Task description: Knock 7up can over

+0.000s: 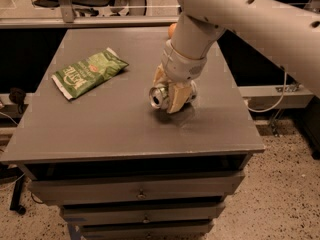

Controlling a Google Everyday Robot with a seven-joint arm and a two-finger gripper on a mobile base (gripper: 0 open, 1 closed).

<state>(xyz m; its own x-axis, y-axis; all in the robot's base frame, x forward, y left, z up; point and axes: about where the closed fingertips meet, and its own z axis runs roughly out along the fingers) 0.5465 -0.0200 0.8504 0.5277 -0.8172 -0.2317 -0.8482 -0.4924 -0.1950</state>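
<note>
**A:** Start at the front. What's nearest?

**B:** A stack of metal drawers (pixel 140 194) with small knobs, under a flat, matte grey table (pixel 100 129).

**A:** And the 7up can (pixel 161 97)?

**B:** Right of the table's middle. It is tipped well off upright, with its round silver top facing front-left. The gripper (pixel 166 95) is down on it, and the jaws are opening around the body. One of the tan fingers (pixel 178 97) crosses the near side and the other sits behind.

**A:** How will it handle?

**B:** I'd judge it light, thin-walled and slick. It is a smooth cylinder that rolls once it is on its side, and it dents if squeezed hard. Hold it across the mid-body. A push high on the wall topples it most easily.

**A:** Is it over yet?

**B:** I can't tell whether its side touches the table. Letting go low should finish it.

**A:** What's further back?

**B:** A flat, crinkly green crisp bag (pixel 89 72) lies well apart to the left. A small rounded orange thing (pixel 172 30) peeks out behind the smooth white arm (pixel 240 14).
</note>
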